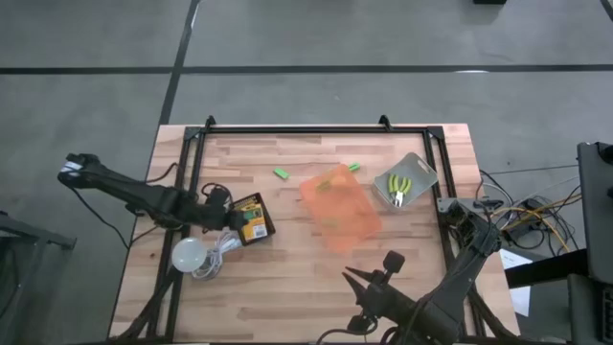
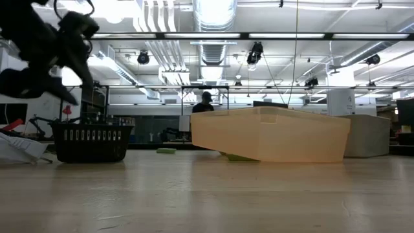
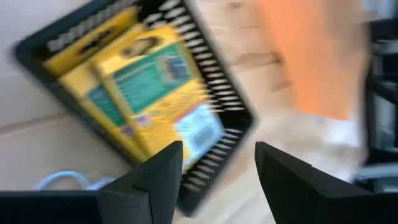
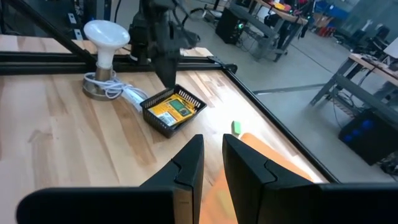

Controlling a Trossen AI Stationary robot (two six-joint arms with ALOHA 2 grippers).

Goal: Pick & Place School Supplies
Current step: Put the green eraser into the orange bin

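The left wrist view is smeared, so print on the crayon boxes (image 3: 146,93) is unreadable, and the orange tray (image 1: 340,206) hides part of 1 green block (image 1: 353,167) from above. The wooden table (image 1: 287,287) stands in an open workshop with a person far behind. The left gripper (image 3: 217,168), fingers spread, hovers just above the black basket (image 1: 252,218) of crayon boxes; the right gripper (image 4: 212,165), pressed nearly together, waits at the near edge, with 1 pair of green-handled pliers (image 1: 399,186) in a grey tray (image 1: 422,172) at right.

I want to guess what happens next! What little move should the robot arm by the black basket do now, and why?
Probably move in closer to the black basket. The left gripper hangs open and empty above the black basket, where the crayon boxes already sit. The right gripper waits shut near the table's front edge.
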